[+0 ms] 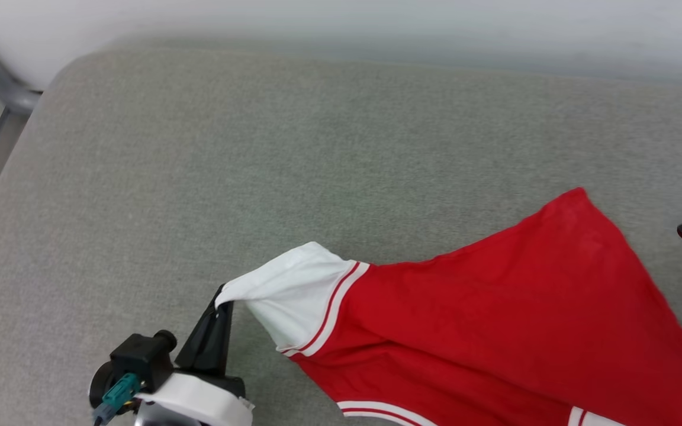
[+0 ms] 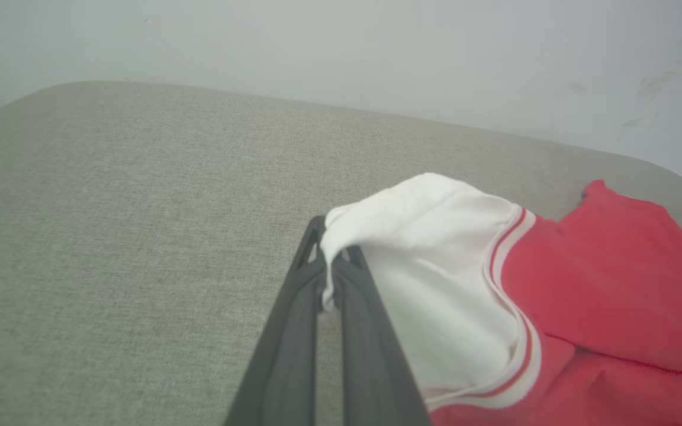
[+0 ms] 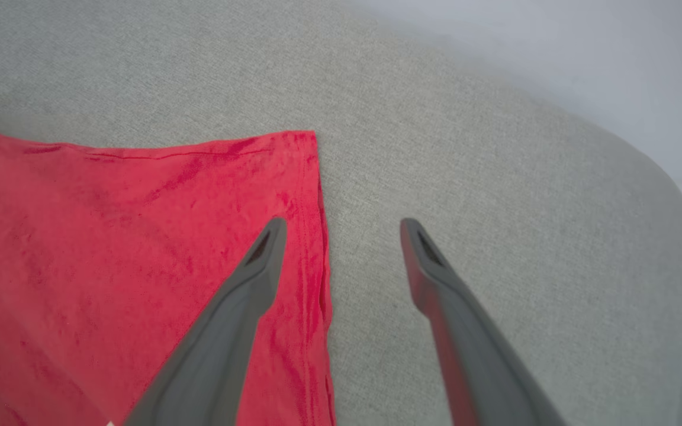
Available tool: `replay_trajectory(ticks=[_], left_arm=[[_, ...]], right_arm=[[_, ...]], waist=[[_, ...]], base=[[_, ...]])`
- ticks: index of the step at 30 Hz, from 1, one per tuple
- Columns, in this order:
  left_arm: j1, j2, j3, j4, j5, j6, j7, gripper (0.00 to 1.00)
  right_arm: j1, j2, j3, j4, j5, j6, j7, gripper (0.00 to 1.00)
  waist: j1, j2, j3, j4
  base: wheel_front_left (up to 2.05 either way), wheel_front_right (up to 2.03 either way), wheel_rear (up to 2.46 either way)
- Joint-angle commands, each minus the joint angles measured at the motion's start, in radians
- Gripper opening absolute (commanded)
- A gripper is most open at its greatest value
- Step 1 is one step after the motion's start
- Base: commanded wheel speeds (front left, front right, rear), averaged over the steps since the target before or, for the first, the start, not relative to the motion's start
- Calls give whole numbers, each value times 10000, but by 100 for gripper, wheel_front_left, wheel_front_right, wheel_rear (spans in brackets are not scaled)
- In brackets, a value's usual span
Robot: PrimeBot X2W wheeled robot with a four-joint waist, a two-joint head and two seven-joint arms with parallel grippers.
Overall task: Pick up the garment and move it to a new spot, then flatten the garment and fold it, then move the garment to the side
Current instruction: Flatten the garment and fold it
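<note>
So the red garment [image 1: 495,307] lay across the lower right of the head view on the grey cushion [image 1: 228,148], left gripper [image 2: 330,251] pinching its white sleeve [image 2: 436,254] tip, right gripper [image 3: 344,228] spread wide, straddling the red edge.

Grey fabric cushion [image 1: 258,148] sits against a pale wall [image 1: 376,18].
</note>
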Motion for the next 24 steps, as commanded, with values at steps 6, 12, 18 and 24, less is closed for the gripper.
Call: replay_trajectory(ticks=[6, 12, 18, 24], left_arm=[[-557, -277, -341, -81, 127, -137, -90, 0], [-980, -569, -634, 33, 211, -260, -180, 0], [-1332, -764, -773, 191, 283, -334, -275, 0], [-1391, -843, -716, 309, 318, -364, -301, 0]], right_arm=[[-2266, 27, 1531, 1066, -359, -13, 1693, 100], [-3808, 475, 2617, 2627, -792, -15, 2190, 100], [-4237, 787, 3260, 4059, -908, -13, 2003, 100], [-3664, 736, 4140, 4997, -658, -13, 1869, 100]], waist=[[-1, -1, 773, 762], [-1, -1, 1386, 1272], [-1, -1, 1836, 1663], [-1, -1, 1987, 1707]], base=[[0, 0, 0], [0, 0, 0], [0, 0, 0], [0, 0, 0]])
